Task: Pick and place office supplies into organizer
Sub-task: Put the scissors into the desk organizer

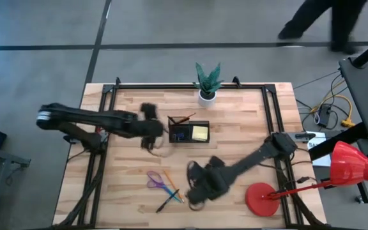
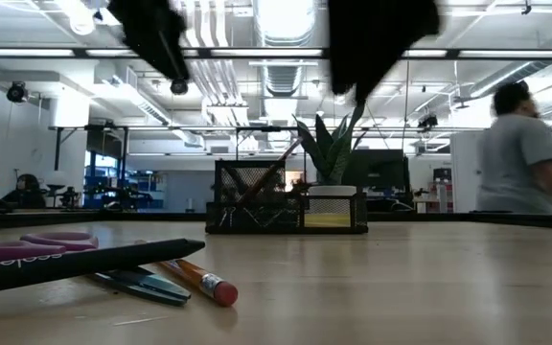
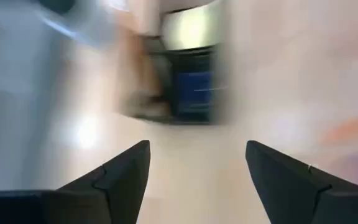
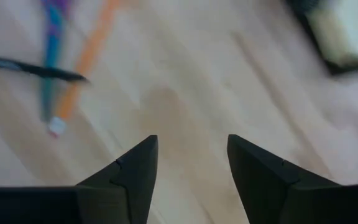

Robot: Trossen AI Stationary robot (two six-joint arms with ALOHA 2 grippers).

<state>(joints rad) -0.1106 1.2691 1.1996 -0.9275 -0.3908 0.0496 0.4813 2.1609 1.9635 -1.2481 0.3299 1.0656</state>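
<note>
On your table (image 1: 248, 121), the organizer (image 1: 189, 131) sits far-centre, the left end effector (image 1: 151, 128) released and empty just left of it. Your right end effector (image 1: 197, 185), also released, hovers nearer the orange pencil (image 1: 171, 183), which lies just left, long axis near-to-far.

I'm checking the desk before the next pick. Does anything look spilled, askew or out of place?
Nothing looks spilled or damaged. The scissors, orange pencil and a black pen lie crossed in a loose heap near the table's front, still outside the organizer, which stands upright with the yellow sticky-note pad inside.
</note>
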